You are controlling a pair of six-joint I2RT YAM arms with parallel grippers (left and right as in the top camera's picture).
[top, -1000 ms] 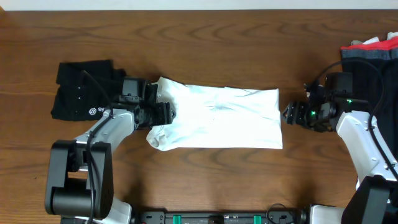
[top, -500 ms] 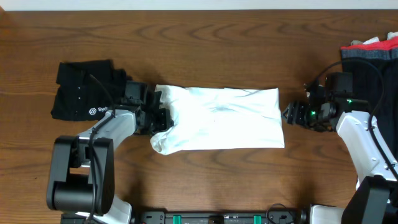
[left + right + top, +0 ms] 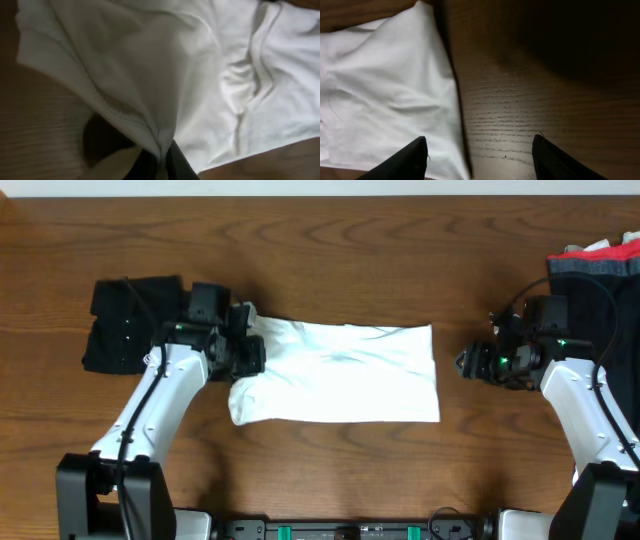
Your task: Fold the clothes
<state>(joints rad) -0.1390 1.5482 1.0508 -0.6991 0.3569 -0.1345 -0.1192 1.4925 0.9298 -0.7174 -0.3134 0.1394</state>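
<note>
The white T-shirt (image 3: 340, 375) lies folded into a long band across the middle of the table. My left gripper (image 3: 247, 352) is shut on its left end. In the left wrist view, the white fabric (image 3: 165, 75) gathers into a pinch between the dark fingers (image 3: 182, 165) of that gripper (image 3: 161, 161). My right gripper (image 3: 468, 363) stands open just off the shirt's right edge, with nothing between its jaws. In the right wrist view, the shirt's edge (image 3: 385, 90) lies under the left finger (image 3: 410, 160) of that gripper (image 3: 479, 157), and bare wood shows between the two fingers.
A folded black shirt (image 3: 125, 330) with white lettering lies just left of the left gripper. A pile of dark and red garments (image 3: 598, 265) sits at the table's right edge behind the right arm. The brown wood table (image 3: 330, 260) is bare behind the shirt.
My left gripper has shut on the shirt's left end and lifted it. The whole shirt slid left, away from the right gripper, which stayed in place.
</note>
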